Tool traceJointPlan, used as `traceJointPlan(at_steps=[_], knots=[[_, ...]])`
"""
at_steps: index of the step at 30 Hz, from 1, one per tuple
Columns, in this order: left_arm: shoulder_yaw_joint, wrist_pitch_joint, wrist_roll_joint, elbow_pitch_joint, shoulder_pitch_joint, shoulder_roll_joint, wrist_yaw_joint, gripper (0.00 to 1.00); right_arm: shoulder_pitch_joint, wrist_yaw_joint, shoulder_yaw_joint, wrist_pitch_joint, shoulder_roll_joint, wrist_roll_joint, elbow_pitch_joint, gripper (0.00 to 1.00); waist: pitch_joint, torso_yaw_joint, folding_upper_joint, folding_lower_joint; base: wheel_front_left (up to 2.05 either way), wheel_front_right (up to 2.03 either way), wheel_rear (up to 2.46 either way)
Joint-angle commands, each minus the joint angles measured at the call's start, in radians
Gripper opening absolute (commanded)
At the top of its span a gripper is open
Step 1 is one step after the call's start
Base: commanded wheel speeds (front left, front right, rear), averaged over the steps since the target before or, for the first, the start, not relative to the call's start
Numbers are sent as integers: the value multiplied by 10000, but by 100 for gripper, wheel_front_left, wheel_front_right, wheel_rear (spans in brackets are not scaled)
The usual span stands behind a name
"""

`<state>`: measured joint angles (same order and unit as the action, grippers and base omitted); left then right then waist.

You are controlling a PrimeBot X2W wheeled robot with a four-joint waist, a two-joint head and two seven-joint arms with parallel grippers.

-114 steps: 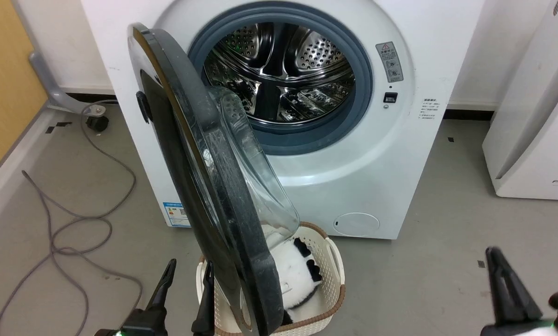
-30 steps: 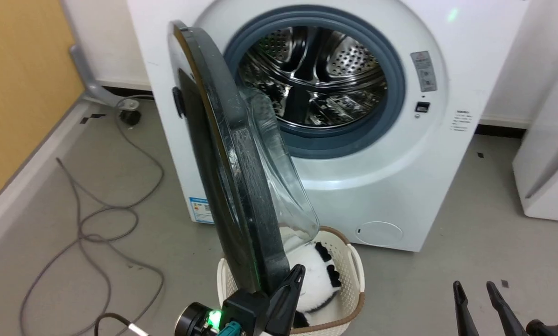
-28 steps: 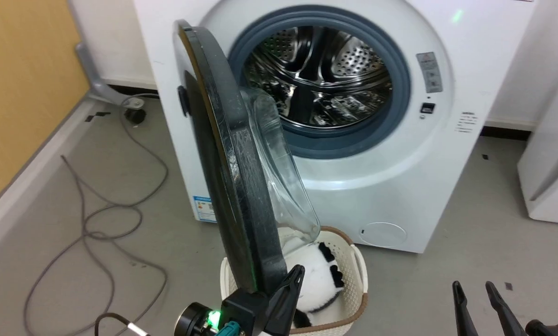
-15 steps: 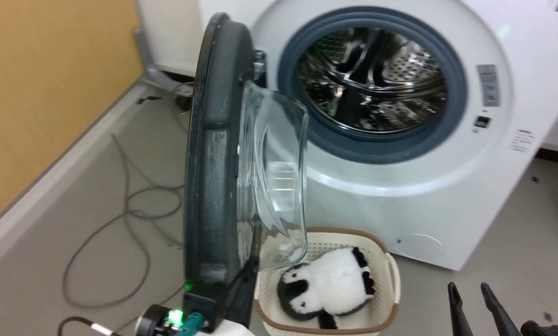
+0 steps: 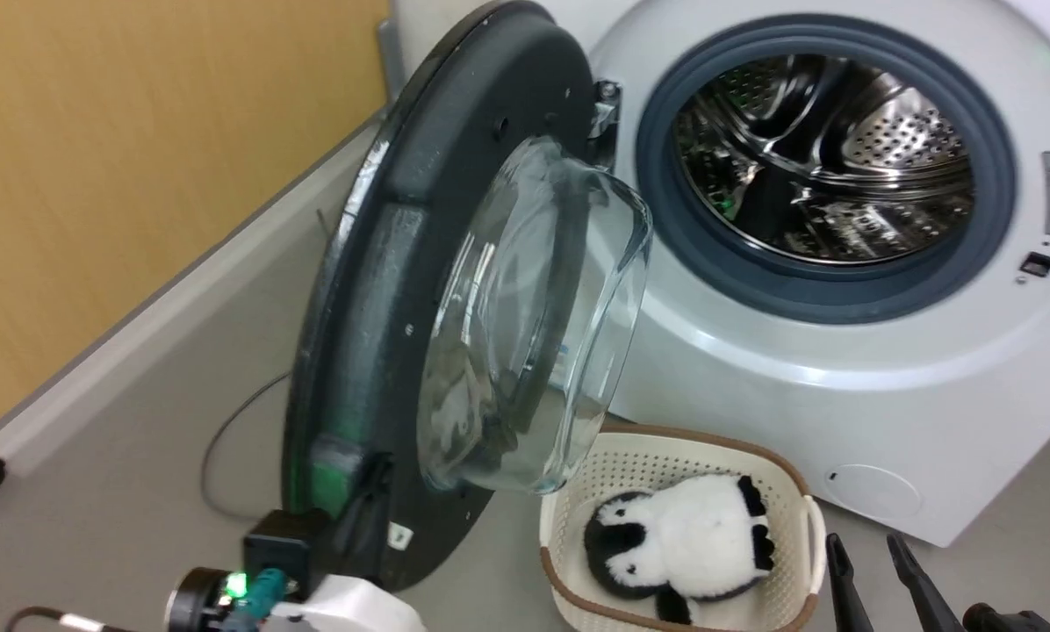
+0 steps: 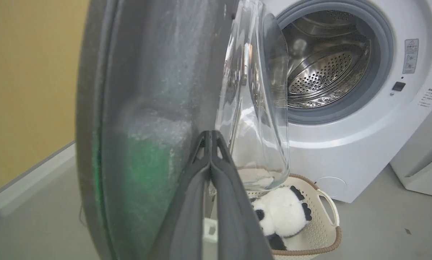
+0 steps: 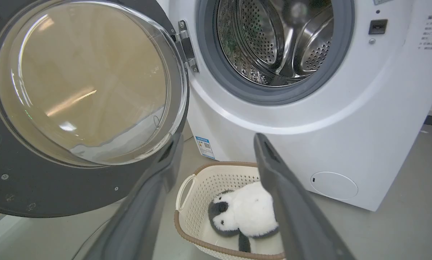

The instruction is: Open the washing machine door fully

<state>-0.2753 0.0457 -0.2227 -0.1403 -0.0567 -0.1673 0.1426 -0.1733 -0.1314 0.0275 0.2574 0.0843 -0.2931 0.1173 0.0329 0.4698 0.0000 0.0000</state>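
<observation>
The washing machine door [image 5: 384, 290] stands swung out to the left of the white washing machine [image 5: 841, 395], its dark grey inner face and clear glass bowl [image 5: 534, 325] turned toward me. The steel drum [image 5: 832, 167] lies exposed. My left gripper [image 5: 369, 491] is shut, its fingers [image 6: 210, 144] pressed together and lying flat against the door's [image 6: 147, 126] inner face near its lower rim. My right gripper [image 5: 863, 549] hangs open at the lower right, apart from the door [image 7: 21, 187]. Nothing sits between its fingers [image 7: 216, 141].
A cream basket [image 5: 578, 491] holding a black-and-white plush toy [image 5: 692, 544] stands on the floor in front of the machine, just under the glass bowl. A yellow wall [image 5: 139, 132] runs close behind the door. A grey cable [image 5: 226, 421] lies on the floor. A white appliance [image 6: 425, 169] stands at the right.
The door has swung much wider to the left, from edge-on to showing its inner face. My left gripper has stayed against its lower rim. The head camera has turned too.
</observation>
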Motion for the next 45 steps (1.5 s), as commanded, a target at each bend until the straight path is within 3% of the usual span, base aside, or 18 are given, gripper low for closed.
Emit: traceJointPlan(at_steps=[1,15,25,39,45], knots=[[66,-67,-33,-8,87,-23,72,0,73,7,14,43,-4,-65,-14,100,-85,91,0,0,0,0,0],[1612,-990,-1096,706,918,-58,347,0,356,7,111,-95,776,53,-247,100,-1497,140,0,0,0,0,0],[2836,-1380,-1690,2047,2337,-782,258,0,503,7,-42,-587,1345,101,-923,100,-2569,-46,0,0,0,0,0],[3977,-1779,-2358,4567,3949,-1974,-131,0,714,7,123,-813,1555,104,-1300,100,-3260,-368,0,0,0,0,0],[4096,-2138,-2457,5352,4470,-2170,-261,0,778,7,97,-820,1597,71,-1307,100,-3383,-410,0,0,0,0,0]])
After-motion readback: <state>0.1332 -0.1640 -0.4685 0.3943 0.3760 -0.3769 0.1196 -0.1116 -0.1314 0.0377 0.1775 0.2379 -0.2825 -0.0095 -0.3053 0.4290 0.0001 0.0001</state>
